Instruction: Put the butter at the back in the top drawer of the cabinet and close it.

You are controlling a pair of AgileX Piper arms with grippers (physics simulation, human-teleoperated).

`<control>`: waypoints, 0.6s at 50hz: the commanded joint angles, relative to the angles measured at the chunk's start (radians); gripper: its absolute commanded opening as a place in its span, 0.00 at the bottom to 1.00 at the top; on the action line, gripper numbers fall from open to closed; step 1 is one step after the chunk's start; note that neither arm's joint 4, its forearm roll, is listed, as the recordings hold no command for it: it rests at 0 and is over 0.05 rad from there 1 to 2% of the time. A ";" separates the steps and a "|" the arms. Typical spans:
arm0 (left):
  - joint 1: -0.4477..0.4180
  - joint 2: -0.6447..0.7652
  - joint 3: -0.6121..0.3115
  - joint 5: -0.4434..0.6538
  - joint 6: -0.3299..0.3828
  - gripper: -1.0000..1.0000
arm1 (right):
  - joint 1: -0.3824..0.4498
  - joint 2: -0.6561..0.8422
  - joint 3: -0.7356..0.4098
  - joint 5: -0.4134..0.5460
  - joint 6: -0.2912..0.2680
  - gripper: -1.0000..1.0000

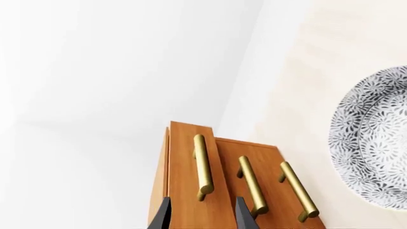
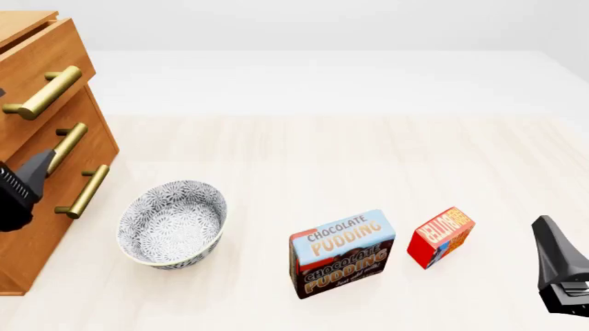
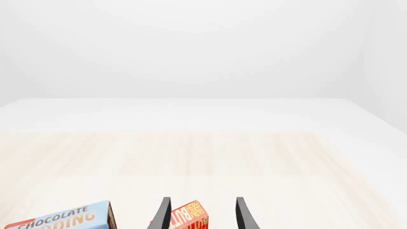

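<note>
The butter (image 2: 440,236), a small red box, stands on the table right of the Chocolate Pudding box (image 2: 343,254). In the right wrist view the butter (image 3: 189,218) lies ahead, in line with the gap between the open fingers. My right gripper (image 2: 550,241) is open and empty, to the right of the butter and apart from it. The cabinet (image 2: 37,227) stands at the far left. Its top drawer (image 2: 41,58) sticks out slightly beyond the two lower ones. My left gripper (image 1: 202,217) is open and empty, just in front of the top drawer's brass handle (image 1: 202,164).
A patterned grey-and-white bowl (image 2: 172,222) sits on the table just right of the cabinet, and it also shows in the left wrist view (image 1: 375,143). The pudding box (image 3: 60,220) stands left of the butter. The two lower drawers have the same brass handles (image 2: 66,145).
</note>
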 commanded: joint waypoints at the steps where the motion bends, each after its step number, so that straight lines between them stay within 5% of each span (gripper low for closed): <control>1: 0.019 0.017 -0.001 -0.012 -0.001 1.00 | 0.000 0.000 0.000 0.000 0.000 1.00; 30: 0.065 0.058 0.002 -0.045 -0.003 1.00 | 0.000 0.000 0.000 0.000 0.000 1.00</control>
